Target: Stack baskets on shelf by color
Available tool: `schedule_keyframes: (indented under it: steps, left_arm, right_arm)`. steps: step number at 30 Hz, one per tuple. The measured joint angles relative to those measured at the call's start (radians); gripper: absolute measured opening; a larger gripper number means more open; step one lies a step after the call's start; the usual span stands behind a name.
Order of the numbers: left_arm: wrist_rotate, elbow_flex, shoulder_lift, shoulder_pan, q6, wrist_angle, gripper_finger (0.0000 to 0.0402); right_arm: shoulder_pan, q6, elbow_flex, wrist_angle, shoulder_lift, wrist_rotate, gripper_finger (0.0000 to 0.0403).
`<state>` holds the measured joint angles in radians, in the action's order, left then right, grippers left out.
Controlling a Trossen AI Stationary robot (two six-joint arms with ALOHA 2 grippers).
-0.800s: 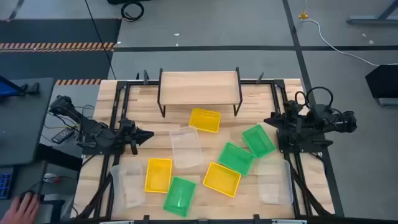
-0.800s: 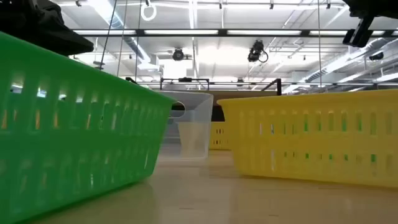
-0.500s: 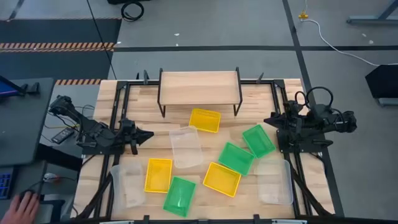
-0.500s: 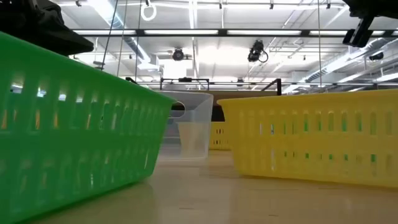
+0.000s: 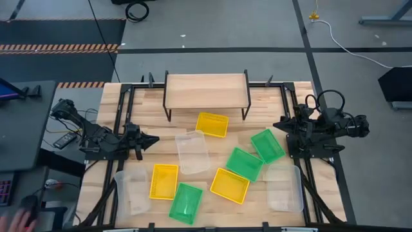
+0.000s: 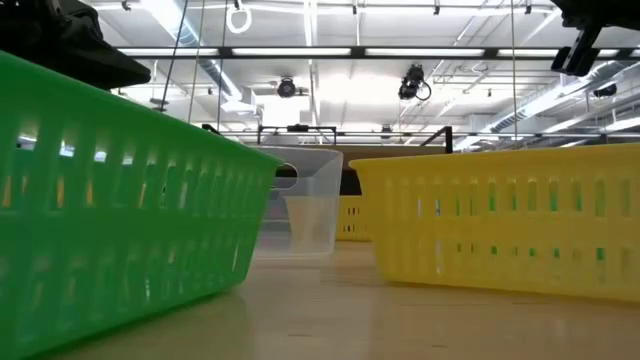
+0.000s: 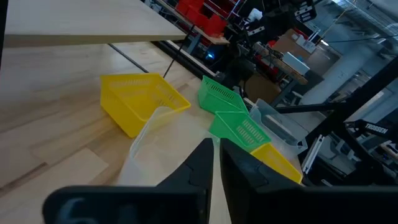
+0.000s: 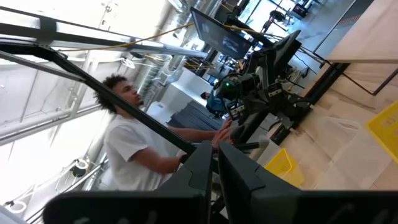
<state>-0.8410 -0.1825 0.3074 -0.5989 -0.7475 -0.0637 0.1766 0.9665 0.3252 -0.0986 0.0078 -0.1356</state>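
Both end effectors [image 5: 153, 139] [image 5: 278, 124] flank baskets [image 5: 193, 152].

Closed right tool [image 8: 214, 163], person [image 8: 134, 140], yellow basket [image 8: 281, 164], left arm [image 8: 261, 93]

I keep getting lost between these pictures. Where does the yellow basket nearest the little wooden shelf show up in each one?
High view: the yellow basket lies just in front of the shelf.
Low view: only a sliver of it shows far back, behind the clear basket.
Left wrist view: it sits tilted mid-picture.
Right wrist view: probably the yellow corner at the edge; uncertain.
Shared landmark: the shelf's light plank.
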Motion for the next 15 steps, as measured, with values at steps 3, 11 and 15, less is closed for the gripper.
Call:
schedule_keyframes:
  steps: [3, 11, 15]
  left_arm:
    - [0.000, 0.000, 0.000, 0.000, 0.000, 0.000, 0.0031]
    - [0.000, 0.000, 0.000, 0.000, 0.000, 0.000, 0.0036]
    - [0.000, 0.000, 0.000, 0.000, 0.000, 0.000, 0.0034]
  right_arm:
    - [0.000, 0.000, 0.000, 0.000, 0.000, 0.000, 0.0032]
    - [0.000, 0.000, 0.000, 0.000, 0.000, 0.000, 0.0032]
    - [0.000, 0.000, 0.000, 0.000, 0.000, 0.000, 0.0032]
